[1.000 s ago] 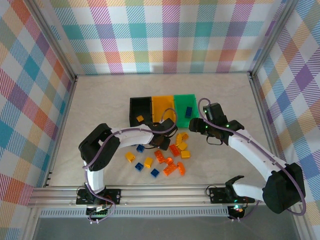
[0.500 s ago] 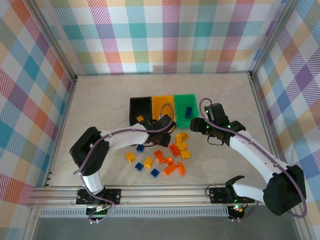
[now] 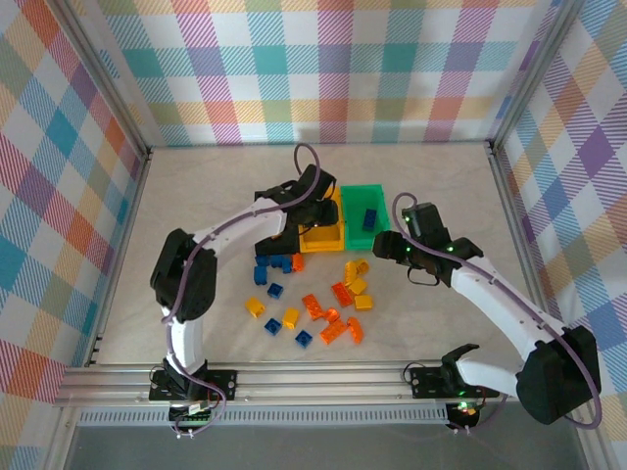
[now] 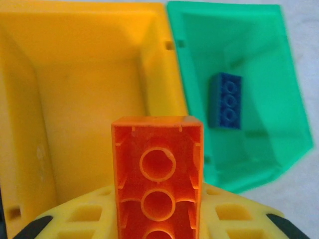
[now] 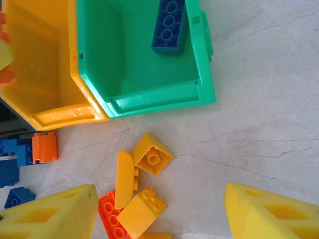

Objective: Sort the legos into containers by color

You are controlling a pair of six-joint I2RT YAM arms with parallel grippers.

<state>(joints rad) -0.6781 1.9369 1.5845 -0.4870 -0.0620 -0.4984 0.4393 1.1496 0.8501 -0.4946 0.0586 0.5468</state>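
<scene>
Sorting has barely begun. The green bin (image 3: pixel 362 201) holds a single blue brick (image 3: pixel 369 218), while most of the legos (image 3: pixel 323 305) lie loose on the tabletop (image 3: pixel 196 196) near the bins. They include a blue cluster on the left, orange pieces in the middle and yellow ones on the right. The arm partly covers the black bin (image 3: pixel 279 238), so its contents cannot be made out.

The left gripper (image 3: pixel 315 209) is clamped on an orange brick (image 4: pixel 157 164), studs turned away from the wrist camera, and hangs over the yellow-orange bin (image 4: pixel 75 99), whose floor looks bare. Judging by that, this brick is about to be the first orange one delivered, and roughly two dozen remain to be placed.

The right gripper (image 5: pixel 157 209) is spread wide with nothing in it, poised above the yellow bricks (image 5: pixel 144 169) just near of the green bin.

Compared with a second ago, the left arm has swung from the pile's far edge up and over the bins, carrying the brick with it. This uncovers the blue cluster (image 3: pixel 269 266) it had been hiding. The right arm has hardly shifted.
</scene>
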